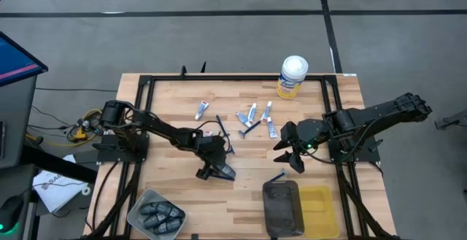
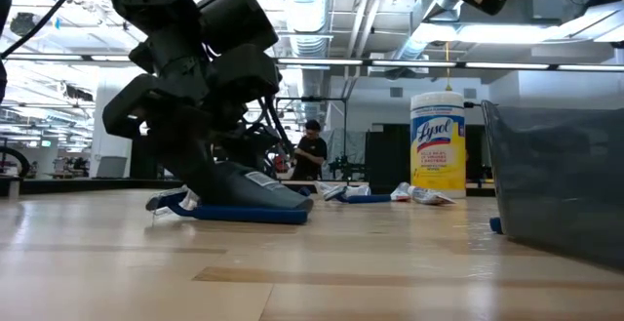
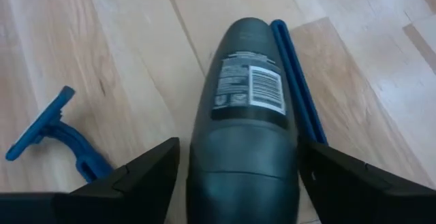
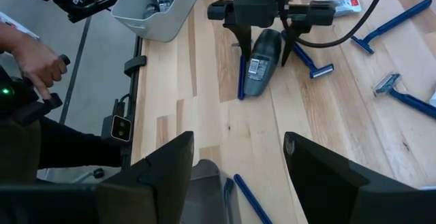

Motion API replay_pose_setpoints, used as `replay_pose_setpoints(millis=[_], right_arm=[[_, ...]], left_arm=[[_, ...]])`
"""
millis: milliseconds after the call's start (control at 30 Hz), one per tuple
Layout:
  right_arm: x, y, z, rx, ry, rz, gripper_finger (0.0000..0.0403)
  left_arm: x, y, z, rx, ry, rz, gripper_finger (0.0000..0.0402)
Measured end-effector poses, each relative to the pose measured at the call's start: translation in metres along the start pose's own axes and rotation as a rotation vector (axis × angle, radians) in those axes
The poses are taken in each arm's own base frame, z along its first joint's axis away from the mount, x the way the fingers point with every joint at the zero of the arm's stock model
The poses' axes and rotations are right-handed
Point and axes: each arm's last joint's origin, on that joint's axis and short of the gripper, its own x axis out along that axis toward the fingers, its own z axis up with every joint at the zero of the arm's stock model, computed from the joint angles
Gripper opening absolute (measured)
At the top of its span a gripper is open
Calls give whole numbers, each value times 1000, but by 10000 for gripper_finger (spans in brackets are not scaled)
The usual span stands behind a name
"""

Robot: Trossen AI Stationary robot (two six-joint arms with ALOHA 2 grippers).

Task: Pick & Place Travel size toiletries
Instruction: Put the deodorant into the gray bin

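With my left gripper (image 1: 213,168) spread apart around the dark grey bottle (image 3: 248,115) lying mid-tabletop toward the front edge, I should centre both fingers on its flanks, keeping the blue razor (image 3: 296,81) beside it outside, before squeezing.

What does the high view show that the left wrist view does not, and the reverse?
Only the high view shows the yellow canister, the grey bin, the dark tray, the white tubes and the right gripper, open above the table. Only the left wrist view shows the barcode label on the dark bottle. Both show the left gripper, open, straddling that bottle, with a blue razor alongside it.
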Motion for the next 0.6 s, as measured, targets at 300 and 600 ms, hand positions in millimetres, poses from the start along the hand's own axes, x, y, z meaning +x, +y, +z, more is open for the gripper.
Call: replay_pose_setpoints(millis=[300,600], right_arm=[[0,0,0,4,0,0,221],[0,0,0,4,0,0,221]], left_arm=[[0,2,0,-8,2,18,201],[-1,2,0,-84,6,50,201]])
